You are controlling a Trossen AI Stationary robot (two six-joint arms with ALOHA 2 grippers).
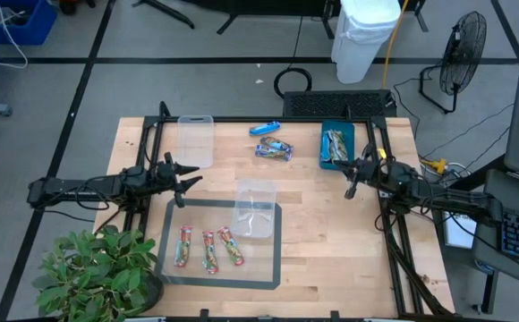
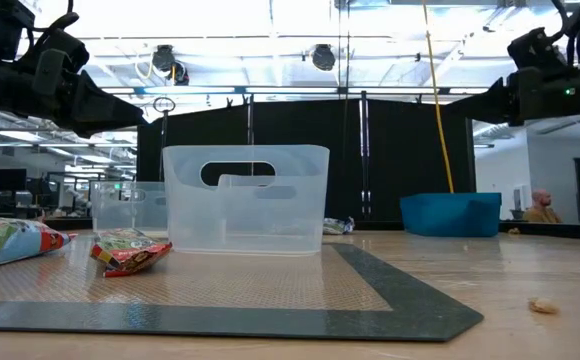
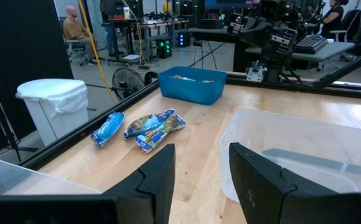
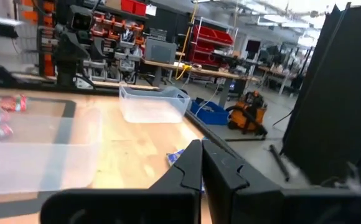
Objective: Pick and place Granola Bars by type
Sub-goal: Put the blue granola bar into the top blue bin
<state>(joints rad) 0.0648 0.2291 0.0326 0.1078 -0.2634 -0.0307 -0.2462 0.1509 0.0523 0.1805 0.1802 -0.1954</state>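
Three red-and-green bars (image 1: 208, 250) lie side by side on the dark mat (image 1: 174, 268); two of them show in the low view (image 2: 130, 250). A bright blue bar (image 1: 264, 128) and a tan-gold and teal one (image 1: 274, 149) lie on the wood near the far edge, both seen in the left wrist view (image 3: 107, 129) (image 3: 155, 126). More bars lie in the teal tray (image 1: 337, 143). My left gripper (image 1: 186, 183) (image 3: 199, 168) hangs open above the table, left of the mat's far corner. My right gripper (image 1: 350, 188) (image 4: 202, 165) is shut and empty, raised beside the tray's near end.
One clear tub (image 1: 255, 207) stands on the mat's far right part, another (image 1: 196, 140) near the table's far left. A potted plant (image 1: 98, 273) overhangs the near left corner. A small crumb (image 2: 542, 305) lies on the wood. Black frame rails run along both table sides.
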